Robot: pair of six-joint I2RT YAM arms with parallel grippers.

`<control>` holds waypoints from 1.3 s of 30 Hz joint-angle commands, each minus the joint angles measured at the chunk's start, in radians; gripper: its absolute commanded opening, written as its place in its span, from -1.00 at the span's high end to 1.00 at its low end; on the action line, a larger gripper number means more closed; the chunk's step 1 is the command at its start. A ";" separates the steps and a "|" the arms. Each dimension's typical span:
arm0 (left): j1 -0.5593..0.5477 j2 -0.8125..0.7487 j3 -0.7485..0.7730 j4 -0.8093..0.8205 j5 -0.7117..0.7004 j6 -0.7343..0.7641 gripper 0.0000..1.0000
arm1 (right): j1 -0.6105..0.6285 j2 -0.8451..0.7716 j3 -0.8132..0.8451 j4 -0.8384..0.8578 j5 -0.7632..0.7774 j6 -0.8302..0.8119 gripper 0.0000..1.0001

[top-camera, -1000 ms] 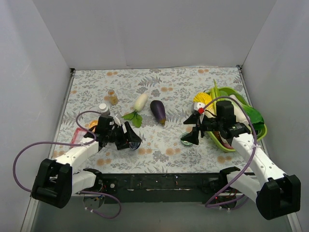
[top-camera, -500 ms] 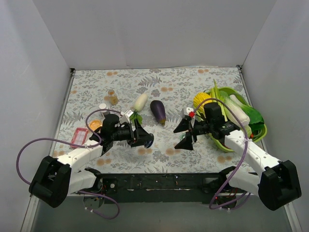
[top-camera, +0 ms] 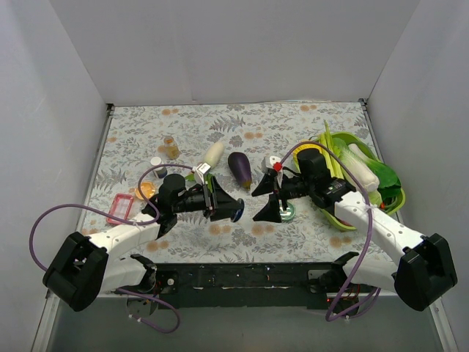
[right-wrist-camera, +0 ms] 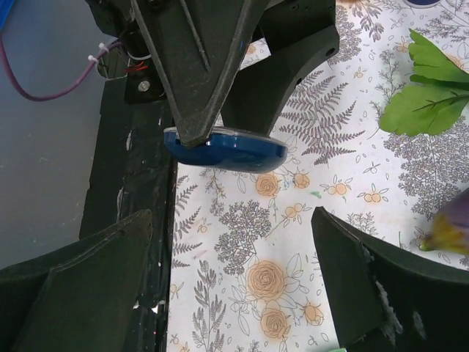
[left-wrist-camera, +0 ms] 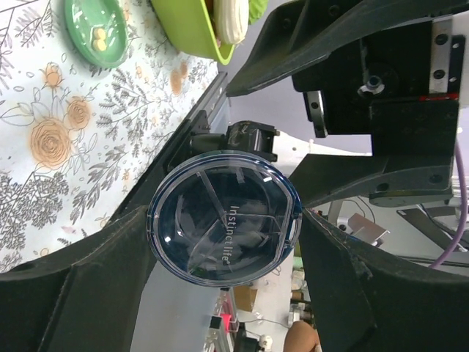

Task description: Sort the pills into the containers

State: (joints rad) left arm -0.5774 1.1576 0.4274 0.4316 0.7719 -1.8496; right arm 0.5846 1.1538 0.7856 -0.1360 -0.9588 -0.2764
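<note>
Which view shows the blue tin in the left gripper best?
Left wrist: the blue tin faces the lens, its whole round lid visible, clamped between the left fingers. Right wrist shows it edge-on only; top external shows just a small dark-blue sliver.

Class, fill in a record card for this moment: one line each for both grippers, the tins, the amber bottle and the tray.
left gripper: shut on the blue tin, held above the table
right gripper: open, empty, facing the blue tin
green tin: on the table near the right gripper, yellow pills inside
amber bottle: on the table, far left, untouched
lime-green tray: right side, holds vegetables
</note>
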 commanded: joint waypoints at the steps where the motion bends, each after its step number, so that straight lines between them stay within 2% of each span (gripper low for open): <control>1: -0.012 -0.006 0.027 0.084 -0.049 -0.095 0.38 | 0.024 0.004 0.038 0.070 0.037 0.086 -0.94; 12: -0.030 -0.038 0.033 0.105 -0.209 -0.287 0.38 | 0.086 0.052 0.093 0.102 0.081 0.115 -0.96; 23: -0.068 -0.050 0.045 0.130 -0.263 -0.342 0.39 | 0.112 0.107 0.136 0.125 0.083 0.138 -0.96; 29: -0.072 -0.065 0.043 0.121 -0.267 -0.352 0.39 | 0.112 0.084 0.132 0.095 0.121 0.040 -0.96; 34: -0.072 -0.078 0.031 0.128 -0.270 -0.375 0.40 | 0.113 0.080 0.129 0.067 0.063 -0.081 -0.96; 39: -0.072 -0.081 0.034 0.139 -0.287 -0.402 0.41 | 0.115 0.103 0.142 0.114 0.035 -0.092 -0.96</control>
State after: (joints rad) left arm -0.6445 1.1091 0.4313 0.5304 0.5129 -1.9980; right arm 0.6903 1.2575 0.8783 -0.0708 -0.8707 -0.3202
